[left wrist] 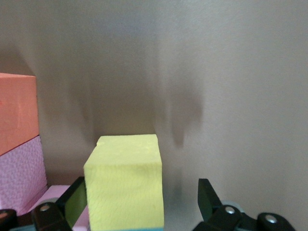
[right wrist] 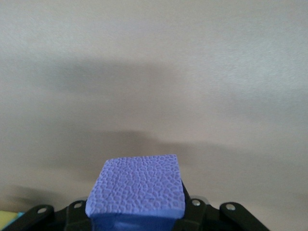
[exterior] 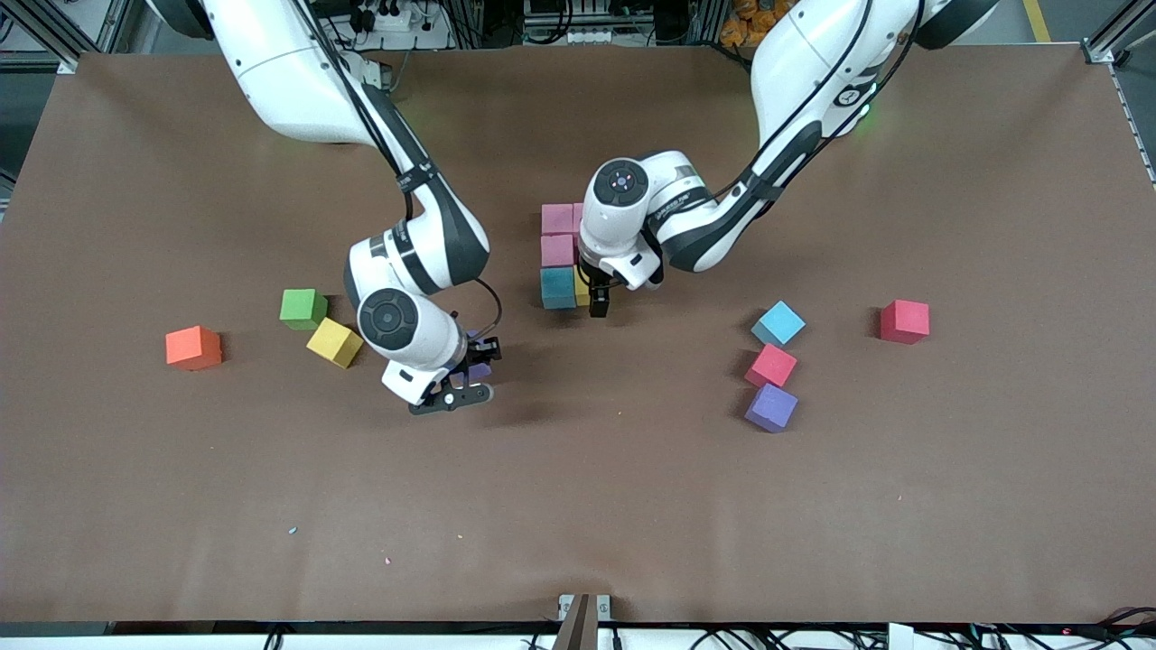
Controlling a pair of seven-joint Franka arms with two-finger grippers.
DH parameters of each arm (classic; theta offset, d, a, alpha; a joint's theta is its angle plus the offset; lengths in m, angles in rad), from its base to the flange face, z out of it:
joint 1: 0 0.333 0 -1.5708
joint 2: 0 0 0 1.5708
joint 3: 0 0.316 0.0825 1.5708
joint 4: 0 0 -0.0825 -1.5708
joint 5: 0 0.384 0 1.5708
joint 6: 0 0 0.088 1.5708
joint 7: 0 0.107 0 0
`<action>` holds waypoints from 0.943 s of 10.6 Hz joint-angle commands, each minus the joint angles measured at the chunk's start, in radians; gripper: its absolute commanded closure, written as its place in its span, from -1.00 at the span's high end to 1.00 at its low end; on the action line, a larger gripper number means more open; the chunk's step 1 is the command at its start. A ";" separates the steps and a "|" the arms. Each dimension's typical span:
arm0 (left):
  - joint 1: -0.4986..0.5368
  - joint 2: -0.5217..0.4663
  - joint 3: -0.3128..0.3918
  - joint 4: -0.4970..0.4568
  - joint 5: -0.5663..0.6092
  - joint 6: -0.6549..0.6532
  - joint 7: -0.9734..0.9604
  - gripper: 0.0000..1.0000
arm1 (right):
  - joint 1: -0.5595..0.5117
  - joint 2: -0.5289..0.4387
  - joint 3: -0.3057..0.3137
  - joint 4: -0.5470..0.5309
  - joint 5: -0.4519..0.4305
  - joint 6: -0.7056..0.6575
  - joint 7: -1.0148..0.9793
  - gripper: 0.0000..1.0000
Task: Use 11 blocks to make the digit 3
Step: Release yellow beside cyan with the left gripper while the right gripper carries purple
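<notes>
Two tools, seemingly one purple block (right wrist: 137, 185).

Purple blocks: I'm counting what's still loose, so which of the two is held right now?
The purple block clamped in the right gripper. The other purple block lies loose on the table beside a pink block.

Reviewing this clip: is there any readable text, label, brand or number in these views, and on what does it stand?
None can be read.
Left arm's wrist link: a line of dark print, too small to read.
Left arm's upper link: a round mark, illegible.
The blocks, such as the red one and the orange one, and the table carry no lettering.
</notes>
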 commanded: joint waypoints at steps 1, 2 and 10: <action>-0.006 -0.101 0.003 -0.066 0.027 -0.017 -0.029 1.00 | 0.018 0.064 -0.003 0.084 0.010 -0.015 0.065 -1.00; -0.004 -0.126 0.003 -0.069 0.027 -0.031 -0.028 1.00 | 0.022 0.081 -0.003 0.102 0.012 -0.015 0.079 -1.00; 0.190 -0.173 0.003 -0.063 0.026 -0.115 0.254 1.00 | 0.121 0.170 -0.003 0.196 -0.001 -0.017 0.235 -1.00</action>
